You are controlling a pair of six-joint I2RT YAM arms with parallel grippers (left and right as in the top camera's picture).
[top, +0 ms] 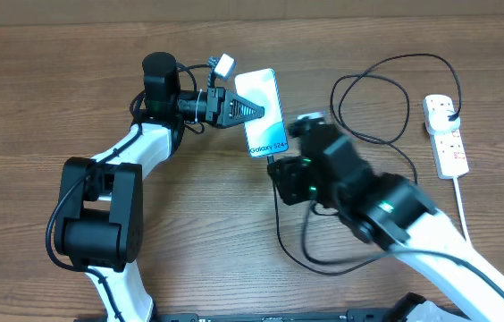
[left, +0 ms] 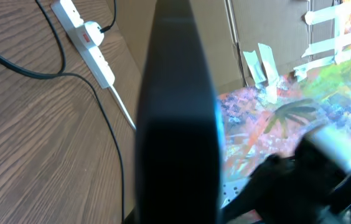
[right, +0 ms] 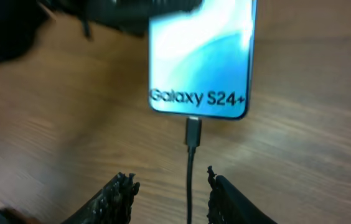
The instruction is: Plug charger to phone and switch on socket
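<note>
Surface: a brown wood-grain surface [top: 55, 72] carries everything in the scene.
Phone: the phone [top: 270, 121] is near the middle of the overhead view. Its light-blue screen faces up and reads "Galaxy S24+". Its long axis slants a little, and the lettered end points toward the right arm.
Left arm: the left fingers [top: 245, 108] come in from the phone's left side and are clamped over its upper half. In the left wrist view the phone appears only as a dark edge-on slab filling the centre.
Charger: the connector of the charger [right: 192, 134] meets the middle of the phone's bottom edge and looks seated there. The thin black cable runs straight back from it, then curls in loose loops across the surface toward the right.
Right arm: the right gripper [right: 169, 177] hovers just below the phone's lettered end. Its fingers [right: 228, 199] are partly open, one on each side of the cable, and neither touches it.
Socket: the white socket [top: 449, 143] lies at the far right, well apart from the phone. A white plug sits in the outlet at its upper end, and there are red marks along its body. Whether the switch is on cannot be told.
White cord: the white cord [top: 460, 210] leaves the socket's lower end and runs toward the bottom edge of the overhead view.
</note>
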